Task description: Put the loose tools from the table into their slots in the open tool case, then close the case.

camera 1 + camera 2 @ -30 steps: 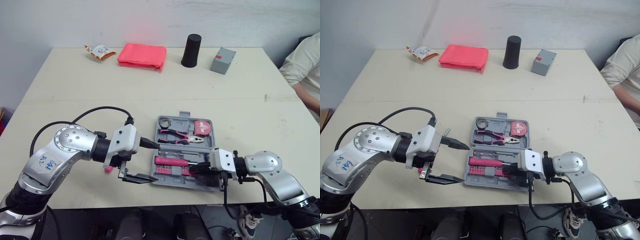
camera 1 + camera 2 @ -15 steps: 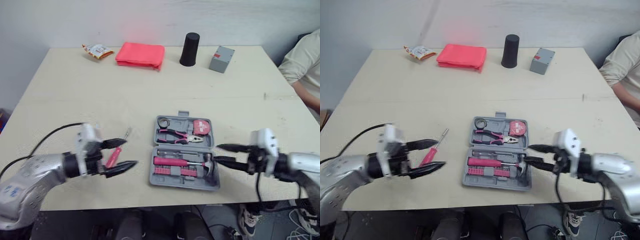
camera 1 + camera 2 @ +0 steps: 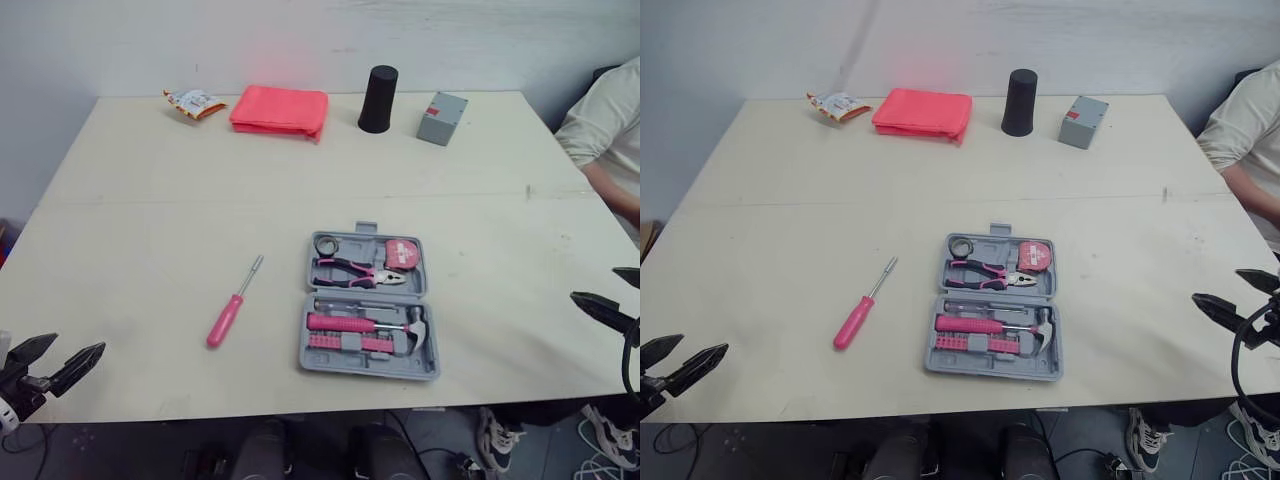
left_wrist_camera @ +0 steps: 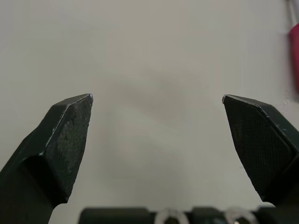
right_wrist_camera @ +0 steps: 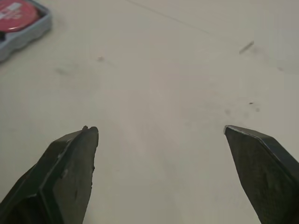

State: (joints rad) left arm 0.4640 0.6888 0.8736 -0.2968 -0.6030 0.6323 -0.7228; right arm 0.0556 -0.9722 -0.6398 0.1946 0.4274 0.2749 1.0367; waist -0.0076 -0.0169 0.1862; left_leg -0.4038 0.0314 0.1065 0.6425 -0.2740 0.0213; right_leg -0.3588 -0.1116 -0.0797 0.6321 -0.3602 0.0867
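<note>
Loose screwdriver [image 3: 232, 308] on table [image 3: 150, 200] just left of open case [image 3: 306, 345], handle nearest, shaft pointing away-right | left gripper [image 3: 78, 342] spread, empty, nearer (screwdriver ahead-right of it) | right gripper [image 3: 594, 283] spread, beyond case

We hold our left gripper [image 3: 62, 358] low at the far left, jaws spread wide and empty, and our right gripper [image 3: 598, 287] low at the far right, jaws likewise spread wide and empty, both sets of fingertips pointing inward.
</note>
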